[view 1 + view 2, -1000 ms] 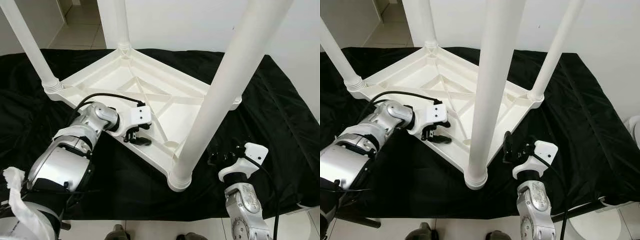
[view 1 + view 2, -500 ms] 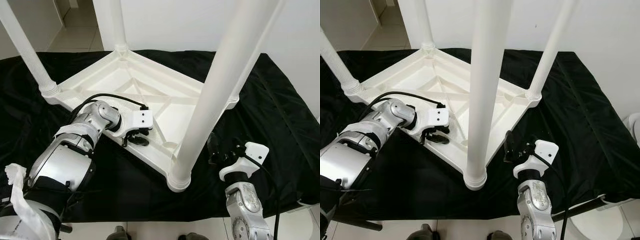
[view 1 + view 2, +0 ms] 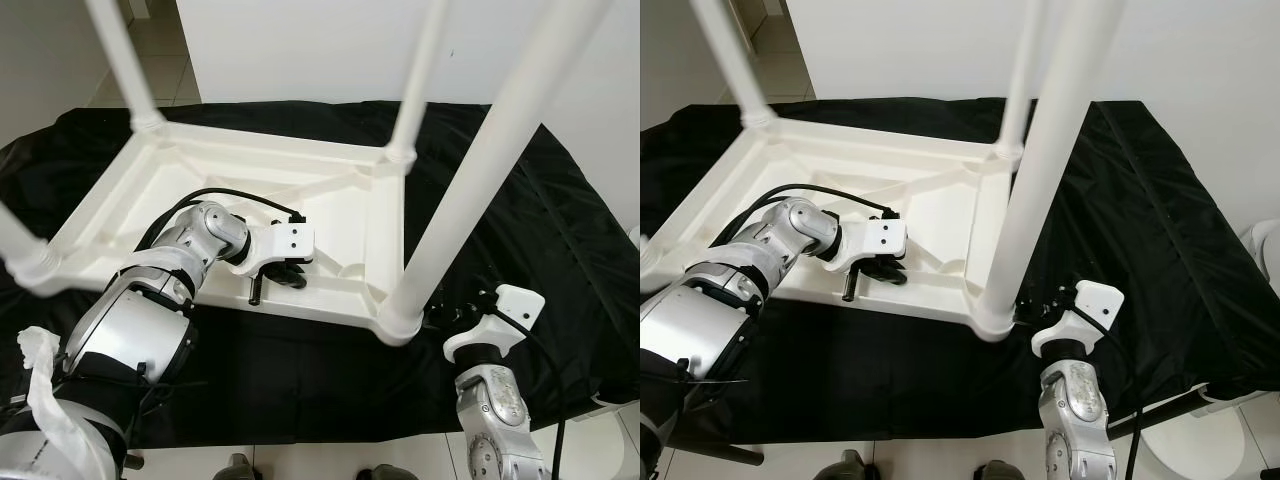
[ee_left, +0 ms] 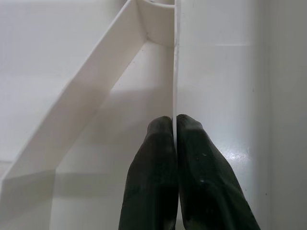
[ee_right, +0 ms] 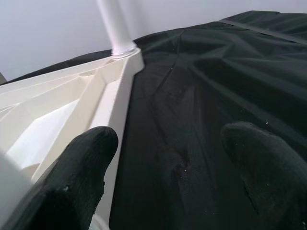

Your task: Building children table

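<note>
Fingers (image 4: 192,163) of the left gripper (image 3: 280,277) pinch a thin rib of the upturned white plastic children's table (image 3: 180,190) lying on the black-draped desk (image 3: 560,230). Right gripper (image 3: 455,312) waits beside the nearest white leg (image 3: 470,190), fingers apart. Repositioning seems underway; next, steady that leg.

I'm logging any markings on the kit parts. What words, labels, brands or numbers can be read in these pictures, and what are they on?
None: no readable text in these pictures.
The white table, upside down on the black cloth, is plain moulded plastic.
The left gripper, pinched on a table rib, and the right gripper, by the near leg, bear no lettering; their white housings show only small dark holes.
</note>
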### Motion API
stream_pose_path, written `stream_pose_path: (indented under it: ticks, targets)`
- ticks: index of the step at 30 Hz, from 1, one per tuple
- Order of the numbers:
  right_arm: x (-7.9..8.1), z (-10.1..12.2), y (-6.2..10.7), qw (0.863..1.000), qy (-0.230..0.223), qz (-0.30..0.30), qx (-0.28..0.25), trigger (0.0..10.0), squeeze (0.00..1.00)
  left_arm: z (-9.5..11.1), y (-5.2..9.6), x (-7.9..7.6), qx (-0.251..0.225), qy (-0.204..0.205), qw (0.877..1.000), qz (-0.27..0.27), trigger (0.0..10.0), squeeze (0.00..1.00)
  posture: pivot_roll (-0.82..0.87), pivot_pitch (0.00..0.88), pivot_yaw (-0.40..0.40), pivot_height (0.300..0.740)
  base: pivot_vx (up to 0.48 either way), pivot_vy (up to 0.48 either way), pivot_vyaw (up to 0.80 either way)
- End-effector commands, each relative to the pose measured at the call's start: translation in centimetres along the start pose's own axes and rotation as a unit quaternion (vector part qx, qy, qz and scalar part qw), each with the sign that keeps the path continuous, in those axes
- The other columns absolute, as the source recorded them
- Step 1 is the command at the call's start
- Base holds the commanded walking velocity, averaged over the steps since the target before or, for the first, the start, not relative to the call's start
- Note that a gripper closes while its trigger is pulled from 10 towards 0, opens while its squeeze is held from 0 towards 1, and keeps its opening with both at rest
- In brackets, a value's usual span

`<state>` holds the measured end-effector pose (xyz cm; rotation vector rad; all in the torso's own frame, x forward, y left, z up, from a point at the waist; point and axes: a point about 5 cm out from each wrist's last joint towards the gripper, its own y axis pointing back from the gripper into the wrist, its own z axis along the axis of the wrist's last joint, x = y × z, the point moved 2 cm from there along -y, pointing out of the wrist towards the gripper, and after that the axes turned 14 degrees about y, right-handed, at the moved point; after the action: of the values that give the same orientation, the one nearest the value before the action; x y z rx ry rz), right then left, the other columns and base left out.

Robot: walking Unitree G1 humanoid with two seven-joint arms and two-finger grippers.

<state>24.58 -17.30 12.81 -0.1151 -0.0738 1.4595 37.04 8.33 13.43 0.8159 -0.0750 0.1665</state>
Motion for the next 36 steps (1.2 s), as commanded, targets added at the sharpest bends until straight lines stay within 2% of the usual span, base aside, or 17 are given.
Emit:
stream_pose_path:
  ticks: [1,2,3,4,8,9,14,15,16,22,24,28,30,31,32,34,36]
  targets:
    - [0.1,-0.2,0.1,1.0,0.0,-0.001,0.002,10.0,0.0,-0.8,-0.1,0.3,-0.022,0.035,0.998,0.04,0.0,0.0,-0.03,0.023,0.045,0.74,0.0,0.0,0.0]
    - [0.1,-0.2,0.1,1.0,0.0,-0.001,0.002,10.0,0.0,-0.8,-0.1,0.3,-0.022,0.035,0.998,0.04,0.0,0.0,-0.03,0.023,0.045,0.74,0.0,0.0,0.0]
    - [-0.1,-0.2,0.1,1.0,0.001,-0.007,0.001,10.0,0.0,-0.2,-0.3,0.2,-0.044,0.028,0.998,0.035,2.5,0.0,-0.03,0.02,0.038,0.74,0.0,0.0,0.0]
    - [-0.5,-0.3,0.2,1.0,0.002,-0.022,0.002,10.0,0.0,0.3,-0.5,-0.2,-0.067,0.017,0.997,0.024,10.0,0.0,-0.03,0.018,0.038,0.74,0.0,0.0,0.0]
    - [-1.5,-0.4,0.2,0.999,0.004,-0.05,0.001,10.0,0.0,1.1,-0.9,-0.9,-0.104,0.007,0.995,-0.004,10.0,0.0,-0.03,0.012,0.032,0.74,0.0,0.0,0.0]
    - [-1.9,-0.4,0.2,0.998,0.006,-0.061,-0.001,10.0,0.0,1.4,-0.9,-1.2,-0.123,0.006,0.992,-0.019,10.0,1.0,-0.03,0.008,0.031,0.74,0.0,0.0,0.0]
    - [-2.3,-0.3,0.2,0.998,0.008,-0.069,-0.004,10.0,0.0,1.7,-0.8,-1.4,-0.14,0.001,0.99,-0.027,10.0,1.0,-0.03,0.005,0.031,0.74,0.0,0.0,0.0]
    - [-2.5,-0.3,0.2,0.997,0.009,-0.073,-0.004,10.0,0.0,2.0,-0.6,-1.4,-0.155,-0.003,0.988,-0.026,10.0,0.89,-0.03,0.005,0.031,0.74,0.0,0.0,0.0]
    - [-2.6,-0.3,0.3,0.997,0.006,-0.077,-0.004,10.0,0.0,2.2,-0.4,-1.3,-0.172,-0.002,0.985,-0.025,10.0,0.0,-0.03,0.003,0.032,0.74,0.0,0.0,0.0]
    - [-2.8,-0.4,0.5,0.997,0.007,-0.08,-0.006,10.0,0.0,2.7,0.4,-1.1,-0.212,0.001,0.977,-0.018,10.0,0.0,-0.03,0.003,0.032,0.74,0.0,0.0,0.0]
    - [-2.7,-0.4,0.7,0.997,0.015,-0.079,-0.012,10.0,0.0,3.0,1.2,-0.6,-0.252,0.017,0.968,0.007,10.0,0.0,-0.03,0.002,0.035,0.74,0.0,0.0,0.0]
    - [-2.8,-0.4,1.0,0.996,0.025,-0.08,-0.016,10.0,0.0,2.9,2.0,-0.1,-0.282,0.033,0.958,0.031,10.0,0.0,-0.03,0.002,0.039,0.74,0.0,0.0,0.0]
    - [-3.3,-0.5,1.5,0.995,0.038,-0.094,-0.018,10.0,0.0,2.5,3.1,0.5,-0.318,0.061,0.944,0.071,10.0,0.0,-0.03,0.0,0.035,0.74,0.0,0.0,0.0]
    - [-3.3,-0.5,1.5,0.995,0.038,-0.094,-0.018,10.0,0.0,2.5,3.1,0.5,-0.318,0.061,0.944,0.071,10.0,0.0,-0.03,0.0,0.035,0.74,0.0,0.0,0.0]
    - [-3.6,-0.5,1.8,0.994,0.045,-0.098,-0.018,10.0,0.0,2.2,3.6,0.7,-0.336,0.074,0.934,0.095,10.0,0.0,-0.04,0.0,0.031,0.74,0.0,0.0,0.0]
    - [-3.6,-0.5,1.8,0.994,0.045,-0.098,-0.018,10.0,0.0,2.2,3.6,0.7,-0.336,0.074,0.934,0.095,10.0,0.0,-0.04,0.0,0.031,0.74,0.0,0.0,0.0]
    - [-3.9,-0.6,2.0,0.994,0.048,-0.1,-0.017,10.0,0.0,2.0,3.9,0.7,-0.347,0.082,0.928,0.11,10.0,0.0,-0.04,0.0,0.03,0.74,0.0,0.0,0.0]
